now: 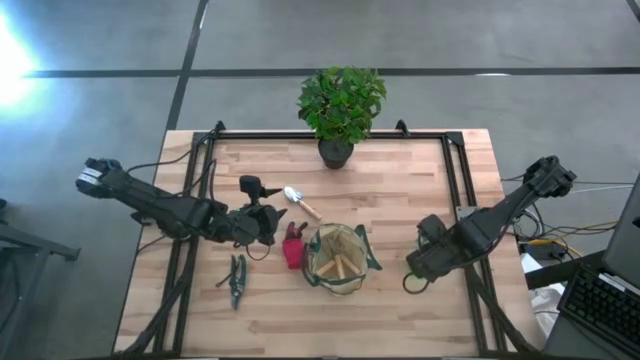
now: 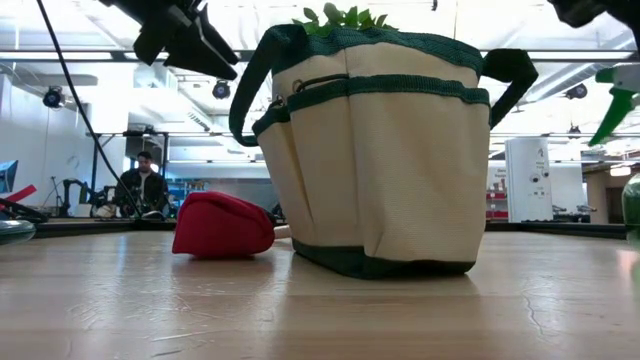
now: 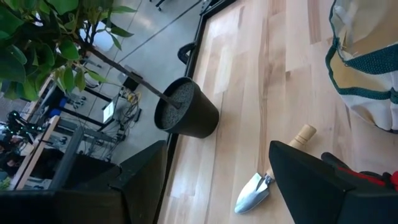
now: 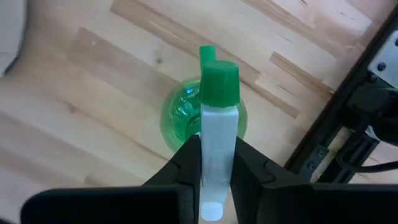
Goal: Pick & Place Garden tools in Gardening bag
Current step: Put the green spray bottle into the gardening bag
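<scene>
The tan gardening bag (image 1: 340, 258) with green trim stands upright mid-table, with wooden handles (image 1: 341, 266) showing inside it. A red glove (image 1: 293, 247) lies on the table at its left, and a metal trowel (image 1: 299, 203) lies just beyond. Dark green pruners (image 1: 237, 280) lie toward the near left. My left gripper (image 1: 266, 222) is open and empty above the table beside the glove; in its wrist view the trowel (image 3: 256, 191) shows between its fingers. My right gripper (image 1: 425, 262), right of the bag, is shut on the green spray bottle (image 4: 186, 118). My right gripper pinches the spray bottle's white sprayer head (image 4: 217, 140) between its two fingers (image 4: 186, 163), one on each side. The fingers come from above, pointing down. The bottle stays upright below them; whether its base rests on the table I cannot tell.
A potted leafy plant (image 1: 340, 105) in a black pot stands at the table's far edge. Black frame rails (image 1: 458, 180) run along the table's left and right sides. A person (image 2: 145, 185) sits in the room beyond the table.
</scene>
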